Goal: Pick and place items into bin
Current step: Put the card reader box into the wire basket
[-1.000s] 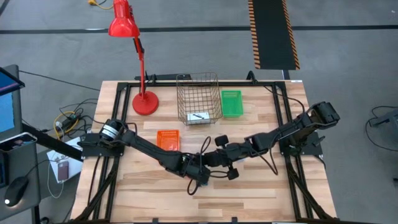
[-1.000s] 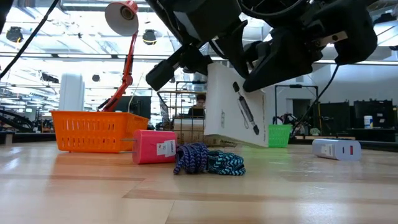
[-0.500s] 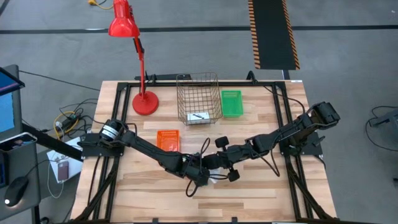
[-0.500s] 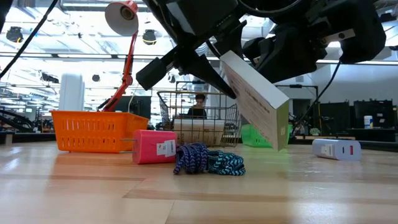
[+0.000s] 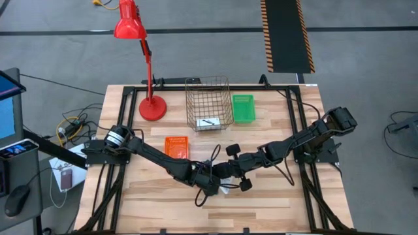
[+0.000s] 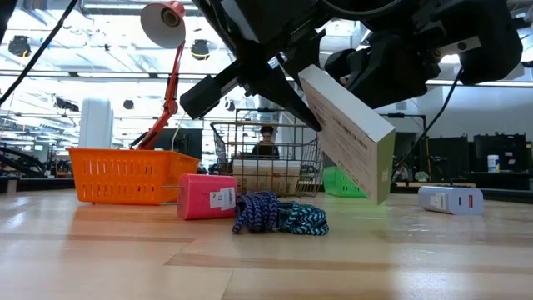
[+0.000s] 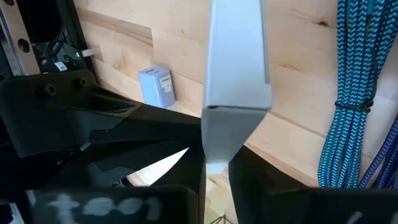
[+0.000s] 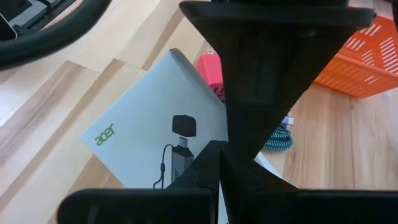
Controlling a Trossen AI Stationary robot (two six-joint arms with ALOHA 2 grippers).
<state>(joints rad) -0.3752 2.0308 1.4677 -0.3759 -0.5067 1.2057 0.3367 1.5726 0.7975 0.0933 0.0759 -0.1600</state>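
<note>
A white box marked "acer" (image 8: 149,143) hangs tilted above the table (image 6: 346,133), at its middle, where both arms meet. My left gripper (image 7: 217,177) is shut on it. My right gripper (image 5: 228,175) stands close against the box from the right; whether it touches I cannot tell. Below, on the wood, lie a coiled blue cord (image 6: 279,214), a pink piece (image 6: 206,197) and a light-blue piece (image 6: 450,198). A white card with black marks (image 5: 209,122) lies in the wire basket (image 5: 208,98). My left gripper pinches the white box between its two fingers at the narrow end nearest the wrist (image 7: 217,163). The box runs on away from the fingers, lifted clear of the table and tilted, its top leaning toward the table's left.
An orange basket (image 5: 176,147) sits left of the arms, a green bin (image 5: 243,108) beside the wire basket at the far side. A red desk lamp (image 5: 150,98) stands at the far left. Bare wood lies along the near edge.
The white box has turned in the air: a second ago it hung nearly upright with its printed face toward the near edge, and now it is tilted with a narrow side toward that edge. Both arms have stayed at the table's middle.
</note>
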